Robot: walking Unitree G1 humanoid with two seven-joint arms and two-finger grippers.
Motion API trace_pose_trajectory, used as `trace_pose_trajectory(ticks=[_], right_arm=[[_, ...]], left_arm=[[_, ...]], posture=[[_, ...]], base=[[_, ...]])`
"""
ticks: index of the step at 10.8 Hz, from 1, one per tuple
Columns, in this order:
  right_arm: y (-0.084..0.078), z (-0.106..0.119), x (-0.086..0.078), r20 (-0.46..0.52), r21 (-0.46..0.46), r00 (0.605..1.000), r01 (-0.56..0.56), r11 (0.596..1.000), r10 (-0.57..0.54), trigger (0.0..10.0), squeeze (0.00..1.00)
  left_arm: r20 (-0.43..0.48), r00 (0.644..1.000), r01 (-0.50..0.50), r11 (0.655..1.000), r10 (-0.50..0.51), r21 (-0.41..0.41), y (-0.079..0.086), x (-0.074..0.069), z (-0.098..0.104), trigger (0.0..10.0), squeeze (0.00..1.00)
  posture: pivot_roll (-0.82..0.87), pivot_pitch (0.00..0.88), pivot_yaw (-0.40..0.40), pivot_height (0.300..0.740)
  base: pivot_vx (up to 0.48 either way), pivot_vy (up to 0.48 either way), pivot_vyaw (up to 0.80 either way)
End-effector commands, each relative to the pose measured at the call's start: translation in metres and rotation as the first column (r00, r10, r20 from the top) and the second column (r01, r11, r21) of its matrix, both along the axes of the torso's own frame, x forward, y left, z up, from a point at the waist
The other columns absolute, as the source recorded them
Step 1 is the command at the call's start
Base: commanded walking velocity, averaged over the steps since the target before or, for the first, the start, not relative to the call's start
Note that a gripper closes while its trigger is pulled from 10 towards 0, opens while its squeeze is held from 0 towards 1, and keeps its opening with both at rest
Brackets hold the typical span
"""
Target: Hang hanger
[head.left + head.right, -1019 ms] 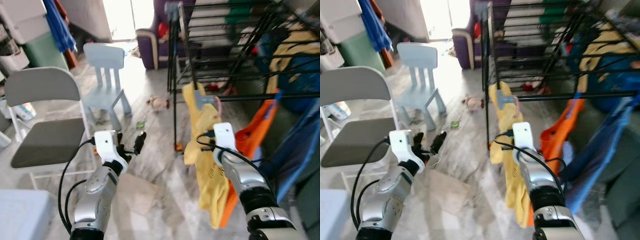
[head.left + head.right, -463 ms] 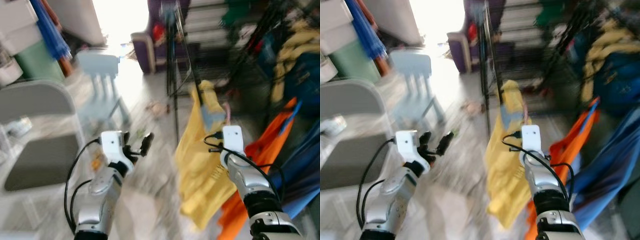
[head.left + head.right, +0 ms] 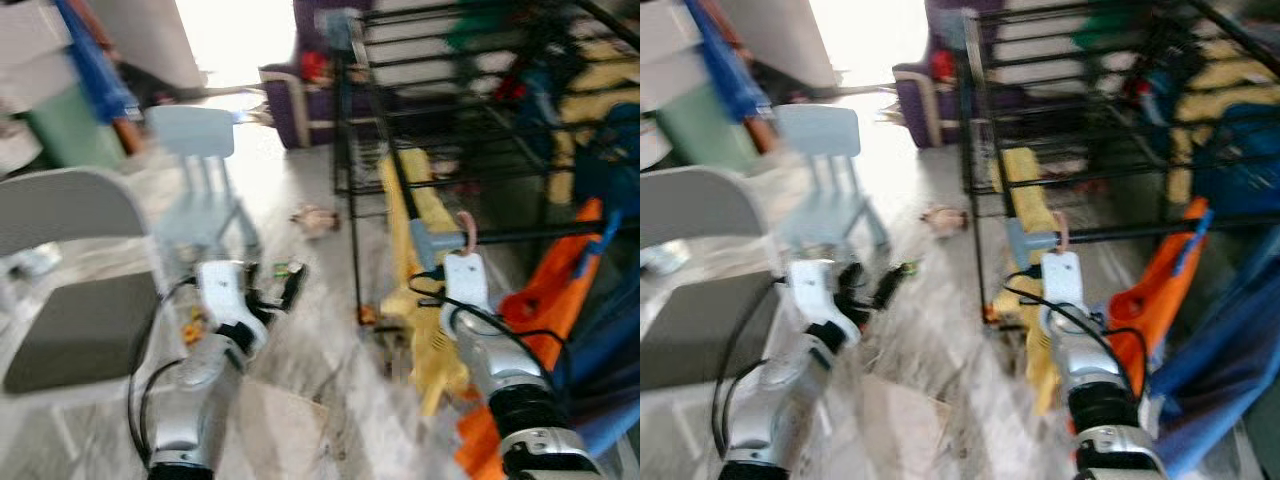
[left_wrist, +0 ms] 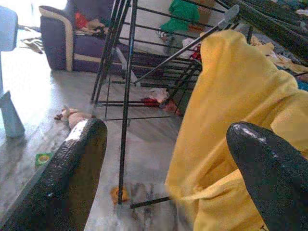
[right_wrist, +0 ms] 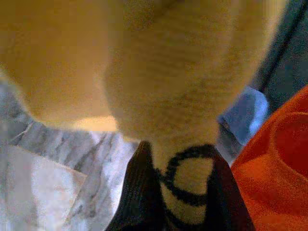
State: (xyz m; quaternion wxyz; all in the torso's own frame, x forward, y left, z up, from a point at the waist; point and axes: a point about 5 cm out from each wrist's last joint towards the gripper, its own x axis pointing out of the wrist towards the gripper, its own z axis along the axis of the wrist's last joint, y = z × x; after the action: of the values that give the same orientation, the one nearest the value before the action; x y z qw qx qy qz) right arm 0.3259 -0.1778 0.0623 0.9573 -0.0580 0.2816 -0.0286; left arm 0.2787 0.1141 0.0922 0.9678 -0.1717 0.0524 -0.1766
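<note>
Yellow garment (image 3: 425,265) on pink-hooked hanger (image 3: 452,236)

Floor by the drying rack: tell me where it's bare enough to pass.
Bare marble floor lies between the left gripper and the black drying rack. Crowded: the right gripper pinches the yellow garment beside orange cloth.

Drying rack on the right, chairs on the left, marble floor between.

Black metal drying rack (image 3: 430,130) ahead on the right, with yellow knitted garment on a pink-hooked hanger (image 3: 425,290) hung from its front rail, just ahead of the right pincer (image 5: 178,202). Orange cloth (image 3: 545,300) right of that. Grey folding chair (image 3: 70,290) left; pale blue plastic chair (image 3: 200,175) behind it; purple sofa (image 3: 300,95) farther back.
</note>
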Motion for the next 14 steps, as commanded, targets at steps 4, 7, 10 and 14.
trace_pose_trajectory(ticks=[4,7,10,14], right_arm=[[0.019,-0.001,-0.004,-0.044,0.083,0.997,-0.056,0.995,0.06,10.0,0.0],[0.018,-0.01,-0.011,-0.087,0.095,0.993,-0.065,0.993,0.074,10.0,0.0],[0.007,-0.004,-0.008,-0.048,0.067,0.998,-0.041,0.997,0.044,10.0,0.0],[-0.023,0.01,-0.003,-0.029,0.014,0.996,-0.083,0.996,0.083,10.0,0.0]], left_arm=[[-0.012,1.0,-0.019,1.0,0.019,0.017,0.006,0.002,0.001,10.0,0.0],[-0.04,0.999,-0.012,0.999,0.014,0.035,0.005,0.001,-0.003,10.0,0.0],[-0.05,0.999,-0.007,0.999,0.009,0.039,0.001,0.001,-0.003,10.0,0.0],[-0.064,0.998,-0.01,0.999,0.013,0.038,0.0,0.002,-0.004,10.0,0.0]], posture=[[-0.15,0.0,0.084,0.74],[-0.14,0.0,0.081,0.74],[-0.15,0.0,0.085,0.74],[-0.15,0.0,0.084,0.74]], base=[[0.0,0.0,0.0],[0.0,0.0,0.0],[0.0,0.0,0.0],[0.0,0.0,0.0]])
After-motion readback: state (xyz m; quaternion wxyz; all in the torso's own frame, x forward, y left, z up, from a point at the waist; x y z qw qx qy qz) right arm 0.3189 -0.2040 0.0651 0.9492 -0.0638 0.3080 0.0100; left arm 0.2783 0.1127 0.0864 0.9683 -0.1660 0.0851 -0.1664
